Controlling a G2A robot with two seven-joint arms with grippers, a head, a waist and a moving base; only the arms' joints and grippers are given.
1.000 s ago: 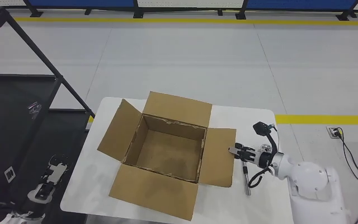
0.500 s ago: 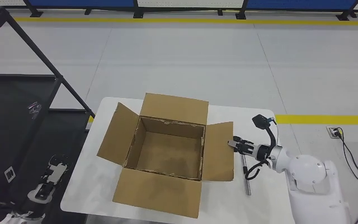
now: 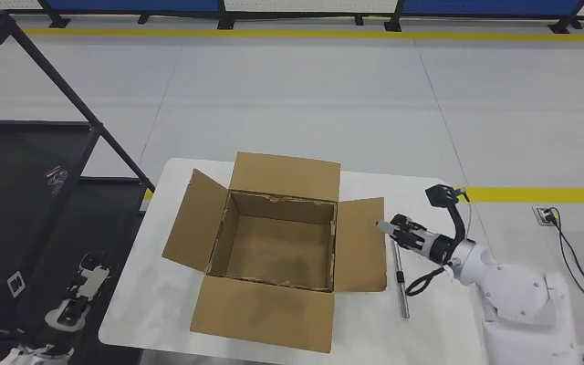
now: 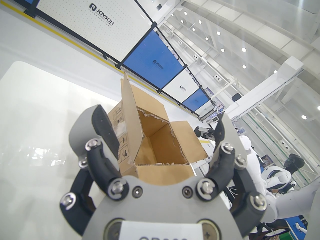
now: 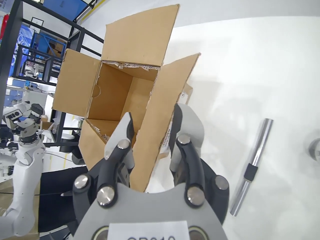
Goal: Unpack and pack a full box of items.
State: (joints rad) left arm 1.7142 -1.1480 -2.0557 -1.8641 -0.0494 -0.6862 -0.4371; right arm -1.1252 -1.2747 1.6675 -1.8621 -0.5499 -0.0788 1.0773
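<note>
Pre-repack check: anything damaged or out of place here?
The cardboard box has a ragged top rim, with torn fringe along the flap folds. A metal rod lies loose on the table, outside the empty box. Nothing is spilled.

**A:** Entry: what sort of place am I working in?

**B:** A robotics test hall, I'd log. The roof is high over me, with rows of ceiling lights (image 4: 243, 49). Partition panels (image 4: 75, 18), blue and white by turns, fence the bay.

**A:** Floor?

**B:** Pale and smooth, marked with a yellow line (image 3: 274, 33). A black metal rack (image 5: 11, 38) stands beside my table (image 3: 146, 301).

**A:** Anything else?

**B:** Another white robot (image 5: 25, 151) stands past the rack, with shelves of gear behind it.
</note>
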